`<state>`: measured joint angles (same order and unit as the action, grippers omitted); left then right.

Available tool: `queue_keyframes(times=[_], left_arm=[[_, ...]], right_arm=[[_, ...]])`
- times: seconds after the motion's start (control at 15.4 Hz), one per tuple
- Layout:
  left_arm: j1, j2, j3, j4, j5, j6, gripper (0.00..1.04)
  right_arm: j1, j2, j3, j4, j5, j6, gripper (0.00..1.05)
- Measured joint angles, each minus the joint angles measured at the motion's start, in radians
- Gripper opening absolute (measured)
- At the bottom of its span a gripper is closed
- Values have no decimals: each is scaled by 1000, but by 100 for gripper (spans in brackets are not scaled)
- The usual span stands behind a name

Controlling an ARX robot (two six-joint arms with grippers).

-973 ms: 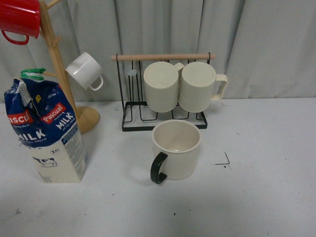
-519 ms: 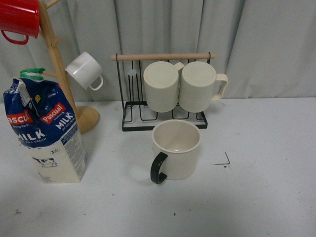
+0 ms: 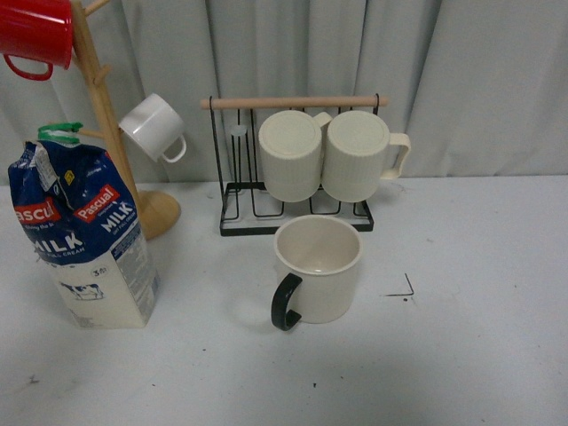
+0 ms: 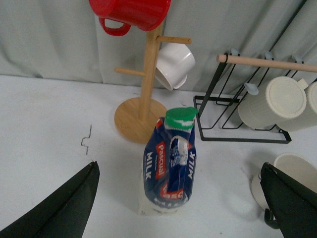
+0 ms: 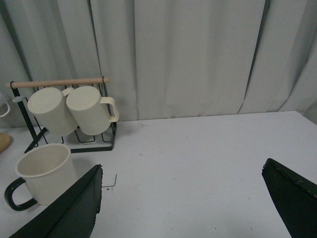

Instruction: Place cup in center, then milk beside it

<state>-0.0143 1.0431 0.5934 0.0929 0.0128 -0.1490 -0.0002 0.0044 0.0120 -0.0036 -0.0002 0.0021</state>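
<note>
While the table (image 3: 461,355) spreads wide, the milk (image 3: 84,240) stands upright on its left side, well apart from the cup (image 3: 318,266). The cup sits upright near the middle, black handle toward the front. Both the left pincer (image 4: 178,168) and the right pincer (image 5: 183,166) gape wide, holding nothing.

Cup (image 3: 318,269) upright centre; milk (image 3: 84,240) well left.

Ribbed cream mugs (image 3: 290,153) (image 3: 357,153): we count two
Black-handled cup (image 3: 318,266): one
Small white cup (image 3: 153,127): one
Red mug (image 3: 34,34): one
Milk carton (image 3: 84,235): one
Stands: we count two, wooden tree (image 3: 160,213) and wire rack (image 3: 266,103)
</note>
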Motion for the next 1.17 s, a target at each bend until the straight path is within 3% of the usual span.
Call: queue_keyframes(times=[0.39, 1.1, 1.17], left_arm=[[-16, 299, 52, 162, 10, 29, 98], [-55, 587, 177, 296, -112, 105, 98], [-64, 612, 179, 300, -125, 104, 93]], right_arm=[[0, 0, 0, 0, 0, 0, 98], [0, 0, 0, 0, 0, 0, 98], [0, 0, 0, 0, 0, 0, 98]])
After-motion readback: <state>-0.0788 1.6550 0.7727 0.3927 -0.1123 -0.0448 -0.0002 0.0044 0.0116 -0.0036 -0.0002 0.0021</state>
